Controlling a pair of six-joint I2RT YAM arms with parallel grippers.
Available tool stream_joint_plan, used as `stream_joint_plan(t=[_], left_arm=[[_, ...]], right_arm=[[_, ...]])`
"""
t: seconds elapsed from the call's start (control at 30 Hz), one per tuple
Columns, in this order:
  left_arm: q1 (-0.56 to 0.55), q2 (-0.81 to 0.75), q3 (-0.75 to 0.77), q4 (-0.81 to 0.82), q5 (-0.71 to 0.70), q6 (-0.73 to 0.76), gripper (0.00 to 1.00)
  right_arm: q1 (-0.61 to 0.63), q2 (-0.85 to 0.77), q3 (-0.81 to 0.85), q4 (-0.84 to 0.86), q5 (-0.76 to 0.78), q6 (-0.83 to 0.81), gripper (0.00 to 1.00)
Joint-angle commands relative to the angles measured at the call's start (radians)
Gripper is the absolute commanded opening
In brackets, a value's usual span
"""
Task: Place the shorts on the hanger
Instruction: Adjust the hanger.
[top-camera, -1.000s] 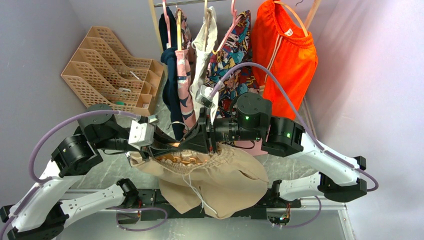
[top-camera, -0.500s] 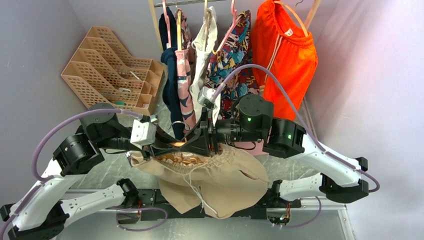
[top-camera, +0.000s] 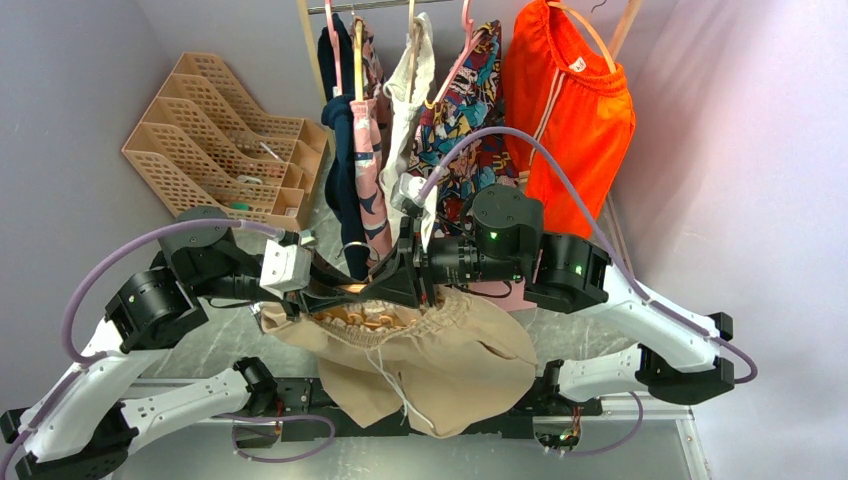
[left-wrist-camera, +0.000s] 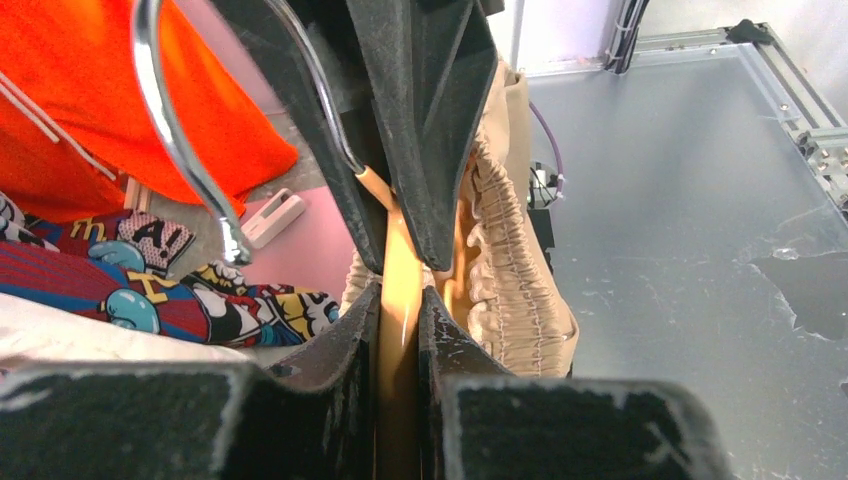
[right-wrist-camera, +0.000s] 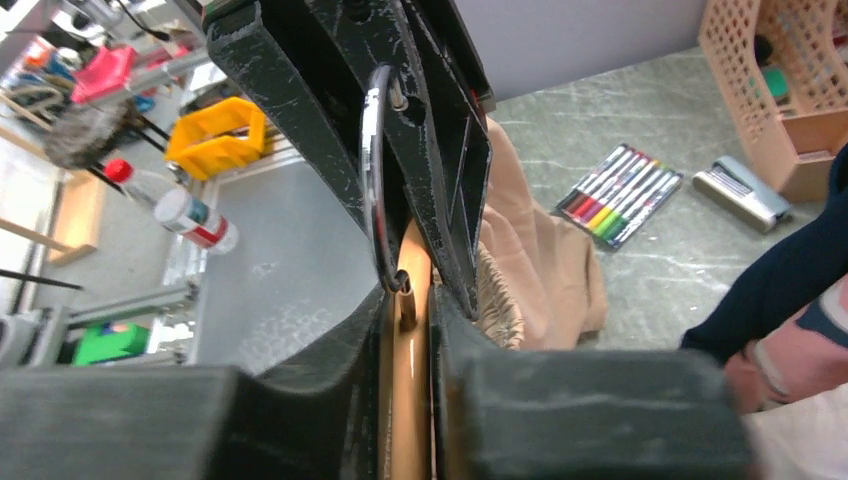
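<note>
The beige shorts (top-camera: 440, 350) hang with their gathered waistband draped over the pale orange hanger (top-camera: 365, 318), and their legs drop toward the arm bases. My left gripper (top-camera: 330, 295) and right gripper (top-camera: 395, 280) face each other at the hanger's middle, nose to nose. In the left wrist view the left gripper (left-wrist-camera: 400, 290) is shut on the hanger's flat body (left-wrist-camera: 398, 330), with the waistband (left-wrist-camera: 505, 260) just to the right. In the right wrist view the right gripper (right-wrist-camera: 408, 295) clamps the hanger (right-wrist-camera: 410, 380) just below its metal hook (right-wrist-camera: 375, 180). The shorts (right-wrist-camera: 540, 260) sit beside it.
A rail at the back holds bright orange shorts (top-camera: 565, 110), patterned garments (top-camera: 470, 100) and a cream-white garment (top-camera: 410, 80), close behind the grippers. A tan lattice rack (top-camera: 225, 140) stands at the back left. Coloured markers (right-wrist-camera: 620, 195) lie on the table.
The right wrist has shifted slightly. The hanger, the shorts and the left arm stay about where they were.
</note>
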Motion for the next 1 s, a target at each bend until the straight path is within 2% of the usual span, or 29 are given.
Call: stream_joint_plan(t=[0.0,0.07,0.23,0.27,0.4,0.5,0.53,0.57,0.77,0.97], left_arm=[[0.0,-0.016,0.026,0.09,0.005,0.008,0.07],[0.0,-0.018,0.021,0.092,0.002,0.007,0.07],[-0.001,-0.021,0.013,0.091,-0.013,0.005,0.07],[0.0,-0.026,0.007,0.096,-0.022,0.005,0.11],[0.0,-0.05,-0.028,0.129,-0.055,-0.008,0.52],[-0.001,-0.083,-0.049,0.174,-0.15,-0.035,0.69],[0.0,-0.1,-0.055,0.191,-0.185,-0.047,0.95],[0.0,-0.114,-0.056,0.202,-0.212,-0.05,0.99],[0.0,-0.187,-0.059,0.23,-0.283,-0.057,0.98],[0.0,-0.219,-0.086,0.23,-0.281,-0.1,1.0]], right_arm=[[-0.005,0.018,0.041,-0.057,0.015,-0.032,0.09],[-0.004,0.025,0.048,-0.061,0.013,-0.037,0.01],[-0.005,0.017,0.04,-0.052,0.019,-0.043,0.0],[-0.005,0.008,0.031,-0.04,0.026,-0.042,0.0],[-0.005,-0.055,-0.034,0.037,0.094,-0.027,0.0],[-0.005,-0.103,-0.061,0.056,0.141,-0.02,0.0],[-0.005,-0.113,-0.058,0.046,0.155,-0.02,0.0],[-0.005,-0.118,-0.047,0.028,0.167,-0.024,0.0],[-0.005,-0.125,0.064,-0.124,0.225,-0.049,0.0],[-0.005,-0.11,0.185,-0.239,0.277,-0.075,0.0]])
